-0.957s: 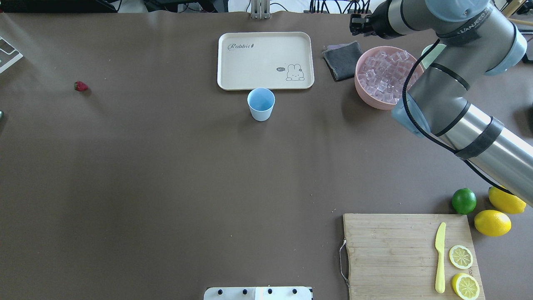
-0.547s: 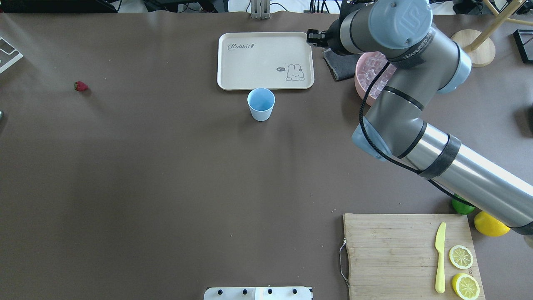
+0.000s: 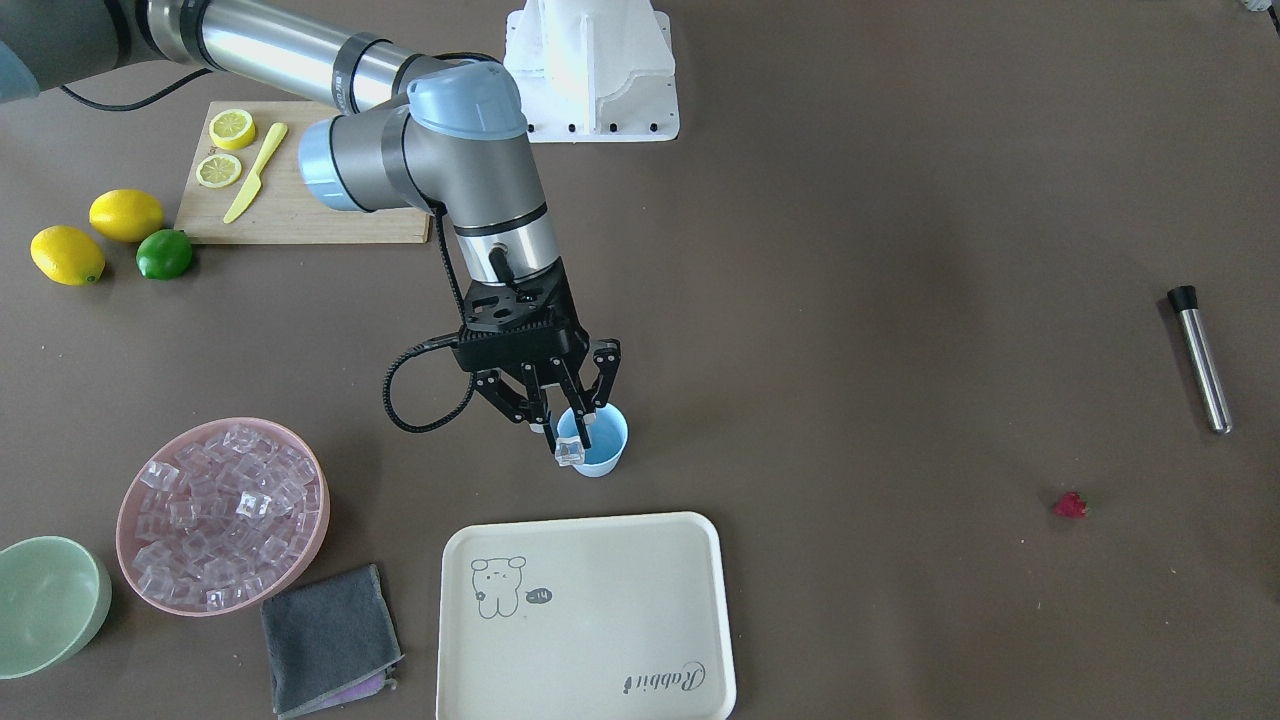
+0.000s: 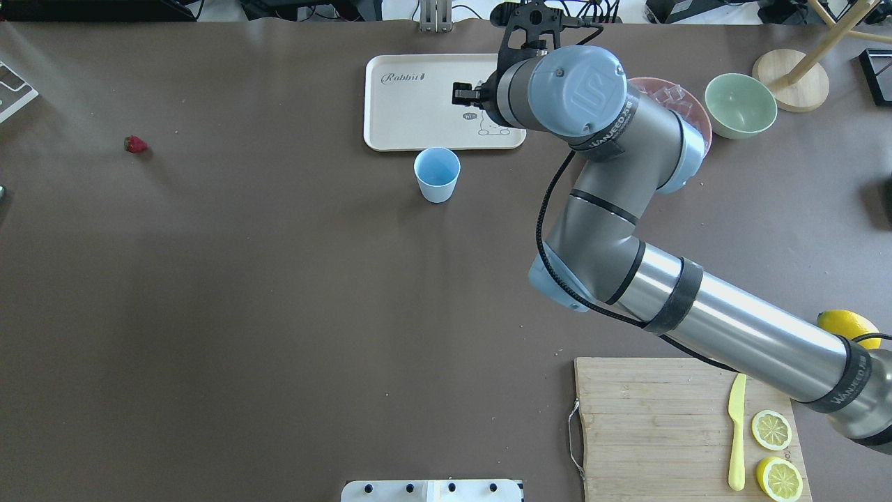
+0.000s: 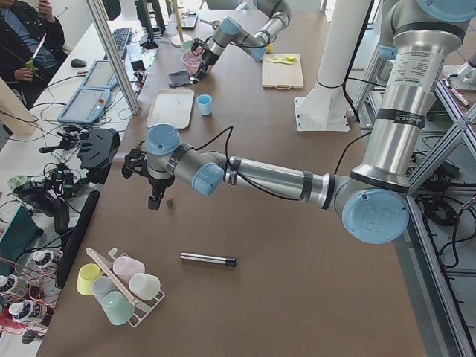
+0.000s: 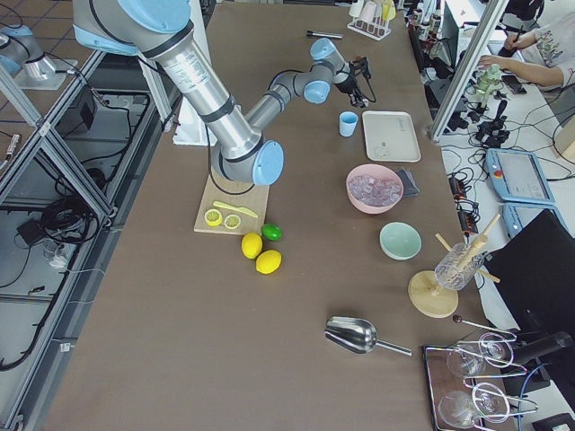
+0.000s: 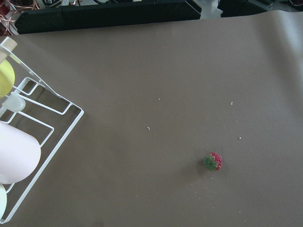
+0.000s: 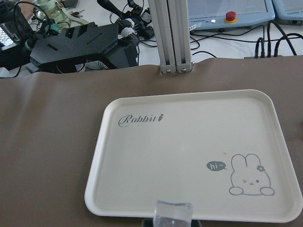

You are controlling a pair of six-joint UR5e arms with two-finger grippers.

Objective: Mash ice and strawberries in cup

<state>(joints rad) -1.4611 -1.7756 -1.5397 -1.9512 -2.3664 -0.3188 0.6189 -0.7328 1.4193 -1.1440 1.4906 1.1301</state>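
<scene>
The light-blue cup [image 3: 603, 445] stands just before the cream tray [image 3: 585, 618]; it also shows in the overhead view [image 4: 437, 174]. My right gripper [image 3: 571, 438] hangs over the cup's rim, shut on one clear ice cube [image 3: 570, 454], which shows at the bottom of the right wrist view [image 8: 173, 213]. More ice fills the pink bowl [image 3: 135, 560]. The strawberry [image 4: 135, 144] lies alone at the far left and shows in the left wrist view [image 7: 213, 161]. My left gripper [image 5: 152, 199] hovers beside it; it is open.
A metal muddler [image 3: 1200, 357] lies near the strawberry. A pale-green bowl [image 3: 50, 605] and a grey cloth [image 3: 330, 640] sit by the pink bowl. A cutting board [image 4: 683, 425] holds lemon slices and a yellow knife. A white cup rack [image 7: 33, 137] is at the left end.
My right arm has swung left from the pink ice bowl, across the cloth, to above the tray and cup. The cup and the strawberry have not moved.
</scene>
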